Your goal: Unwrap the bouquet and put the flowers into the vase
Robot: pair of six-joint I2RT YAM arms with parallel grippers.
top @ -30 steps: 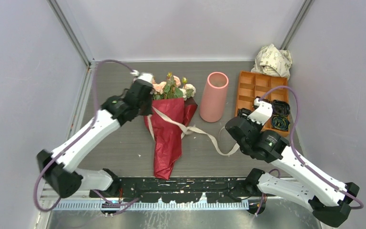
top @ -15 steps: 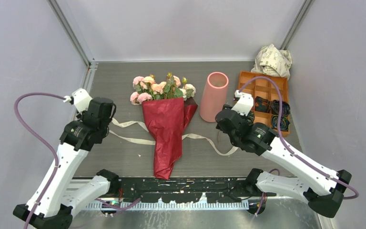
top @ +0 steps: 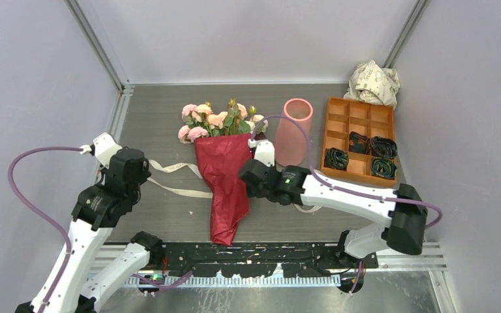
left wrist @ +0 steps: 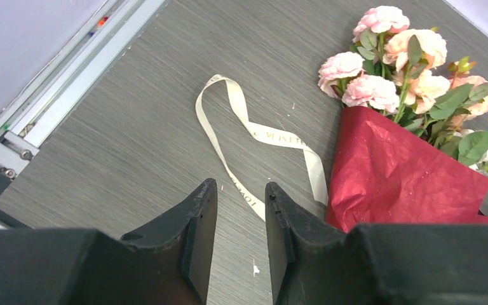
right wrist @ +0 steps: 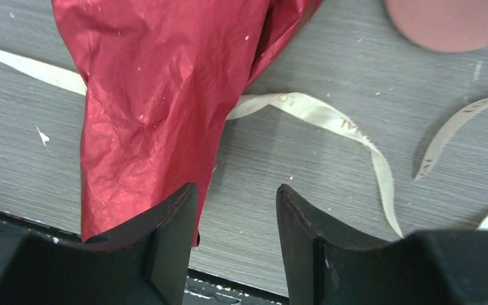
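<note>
Beside the vase [top: 291, 141], orange tray [top: 340, 126]

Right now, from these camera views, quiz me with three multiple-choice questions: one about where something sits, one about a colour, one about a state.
1. Where does the vase stand?
A) at the far left
B) between the bouquet and the orange tray
C) inside the orange tray

2. What colour is the bouquet's wrapping paper?
A) white
B) blue
C) dark red

3. What state are the flowers in?
A) wrapped in the paper
B) standing in the vase
C) scattered loose

Answers: 1 B, the top view shows it upright between the two. 2 C, both wrist views show crinkled dark red. 3 A, the stems are hidden in the wrap and only the blooms poke out.
</note>
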